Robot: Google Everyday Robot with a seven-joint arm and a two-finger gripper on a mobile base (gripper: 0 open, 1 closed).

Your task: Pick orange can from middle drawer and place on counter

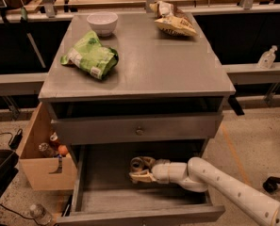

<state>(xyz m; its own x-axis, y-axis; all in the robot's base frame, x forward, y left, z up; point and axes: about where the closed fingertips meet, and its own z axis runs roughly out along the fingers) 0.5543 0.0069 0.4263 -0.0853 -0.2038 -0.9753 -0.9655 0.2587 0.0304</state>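
Note:
The orange can (139,164) stands in the open middle drawer (106,199), near the middle of its grey floor, silver top showing. My gripper (142,170) reaches into the drawer from the right on a white arm. Its fingers sit on either side of the can, closed against it. The can rests low, at the drawer floor. The counter (163,65) is the grey cabinet top above.
On the counter lie a green bag (90,55), a white bowl (102,22) and a yellow snack bag (173,22). A closed drawer front with a knob (139,131) overhangs the open drawer. A tan wooden crate (43,161) stands to the left.

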